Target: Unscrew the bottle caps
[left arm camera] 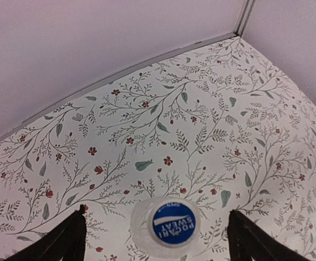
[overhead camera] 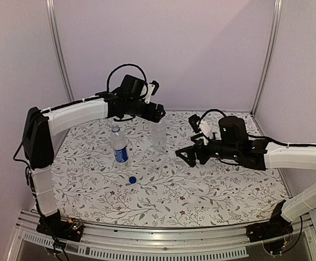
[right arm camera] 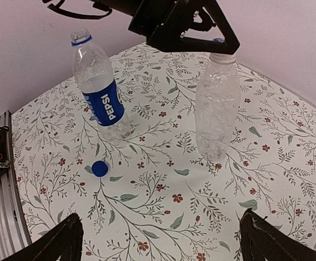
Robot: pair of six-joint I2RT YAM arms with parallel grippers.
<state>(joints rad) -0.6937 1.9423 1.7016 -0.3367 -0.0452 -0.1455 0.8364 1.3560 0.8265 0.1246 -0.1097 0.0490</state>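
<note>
Seen from straight above: a whitish cap with a blue printed top, seated on the clear bottle at the near edge. Dark fingers of the left gripper spread wide, one to either side of the cap, touching neither. Beyond, floral-patterned counter reaching a pale wall and a far corner

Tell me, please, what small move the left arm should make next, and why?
Probably lower the left claw and close it on the cap of the plain bottle. Its open fingers flank that cap, which is still on, while the Pepsi bottle stands open with its blue cap lying on the table.
</note>
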